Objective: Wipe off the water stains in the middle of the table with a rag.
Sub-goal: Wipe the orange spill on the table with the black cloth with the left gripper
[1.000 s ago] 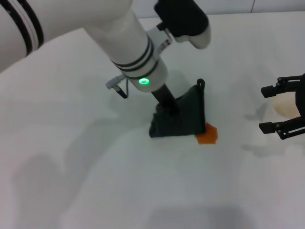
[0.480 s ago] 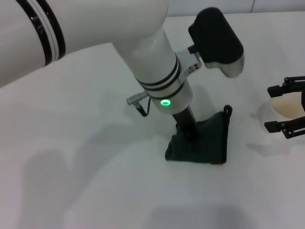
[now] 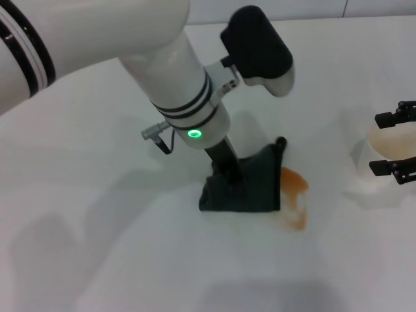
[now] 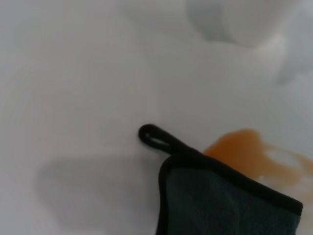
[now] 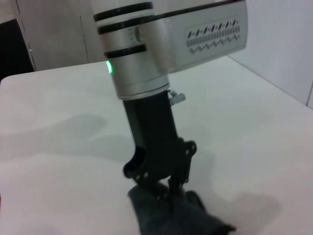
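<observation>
Left gripper (image 3: 229,170) pinches one rag (image 3: 246,188) down onto the table (image 3: 97,214).
The rag lies mid-table, its cord loop corner (image 4: 154,138) pointing away from the robot; one smeared orange water stain (image 3: 294,198) touches its right edge. The left arm descends steeply from the upper left. Farther right, the right gripper (image 3: 395,144) hovers spread over one white cup (image 3: 383,146).

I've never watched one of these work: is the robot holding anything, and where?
Yes. The left gripper pinches the rag near its edge away from the stain. The right gripper holds nothing.
</observation>
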`<state>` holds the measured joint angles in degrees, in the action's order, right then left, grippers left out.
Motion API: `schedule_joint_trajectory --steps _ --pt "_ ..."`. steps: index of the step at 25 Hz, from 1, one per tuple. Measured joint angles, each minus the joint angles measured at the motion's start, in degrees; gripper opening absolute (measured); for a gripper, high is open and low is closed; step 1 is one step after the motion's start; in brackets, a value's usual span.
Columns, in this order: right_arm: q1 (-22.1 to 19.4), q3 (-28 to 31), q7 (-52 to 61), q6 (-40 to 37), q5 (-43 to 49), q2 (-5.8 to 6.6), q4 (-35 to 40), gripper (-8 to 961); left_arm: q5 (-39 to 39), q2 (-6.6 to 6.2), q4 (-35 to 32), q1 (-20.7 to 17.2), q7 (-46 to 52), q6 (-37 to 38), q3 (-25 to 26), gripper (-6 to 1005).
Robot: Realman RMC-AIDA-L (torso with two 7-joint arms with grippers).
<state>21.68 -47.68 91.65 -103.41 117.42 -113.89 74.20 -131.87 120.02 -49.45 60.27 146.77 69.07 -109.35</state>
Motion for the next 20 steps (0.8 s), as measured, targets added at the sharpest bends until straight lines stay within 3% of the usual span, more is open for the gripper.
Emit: schedule_joint_trajectory --steps 10,14,20 --pt "0.07 -0.09 0.64 0.16 0.2 0.07 0.06 855 -6.0 -0.09 2.94 0.41 0.47 -3.3 6.87 98" --pt "0.02 -0.12 0.64 0.24 0.23 0.04 -0.06 855 -4.8 0.19 4.88 2.03 -0.22 -4.22 5.81 98" --pt "0.26 -0.35 0.64 0.24 0.88 -0.13 -0.37 855 2.87 0.26 5.37 3.56 -3.53 -5.13 2.1 98"
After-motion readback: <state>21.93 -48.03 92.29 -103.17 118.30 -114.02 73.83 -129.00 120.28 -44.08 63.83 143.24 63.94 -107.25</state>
